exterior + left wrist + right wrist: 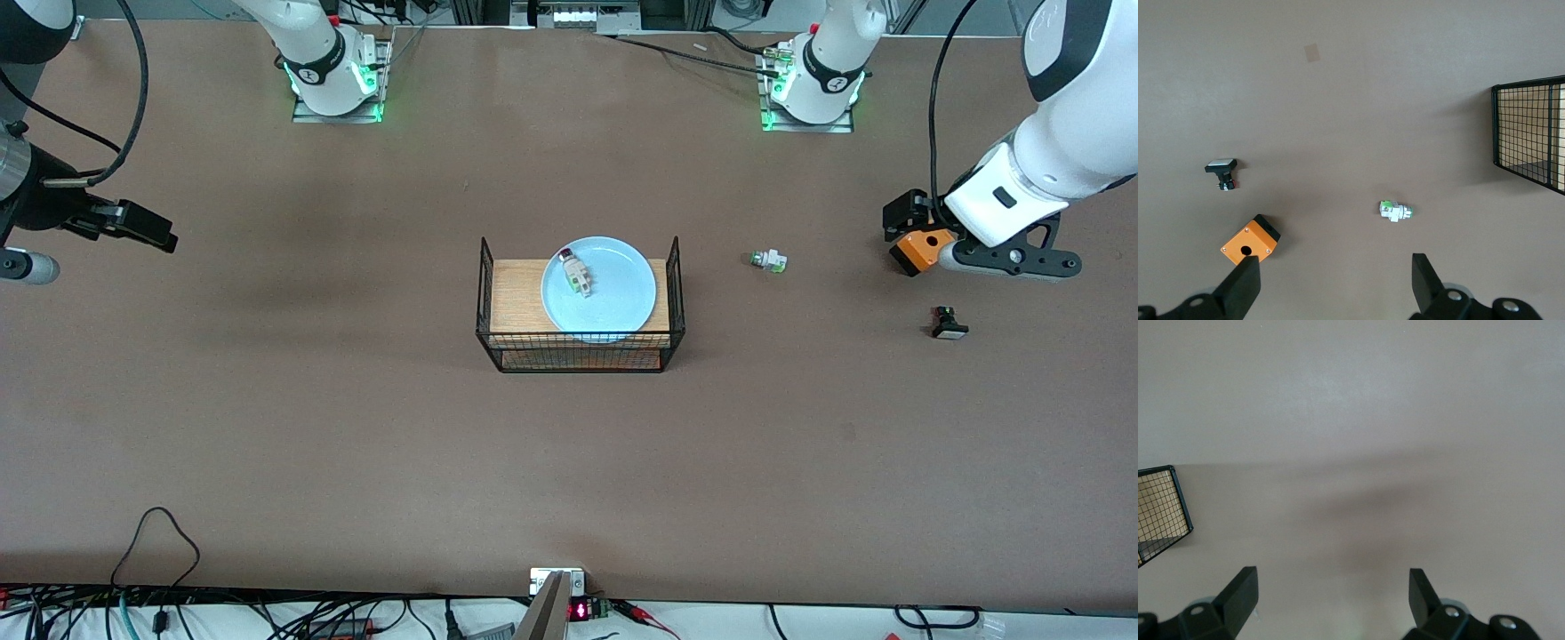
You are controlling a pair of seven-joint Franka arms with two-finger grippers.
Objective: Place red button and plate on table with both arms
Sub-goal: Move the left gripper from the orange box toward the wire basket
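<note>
While both tools, left tool point(1331, 283) and right tool point(1331, 600), hang spread and empty well off the wood-topped black wire rack point(582, 351), the tiny whitish red-capped button point(575, 272) lying loose on the round light-blue plate point(622, 307) could roll off if the plate is tipped during lifting, or the left tool might grab the similar whitish capless unit point(1395, 211) just under it on the brown bench point(356, 427).

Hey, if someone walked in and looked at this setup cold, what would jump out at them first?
Probably the light blue plate sitting on the wood-topped wire rack in the middle of the brown table, with the red button lying on it. Both arms wait at the table's ends, the left pincer open over an orange box, the right pincer open over bare table.
</note>
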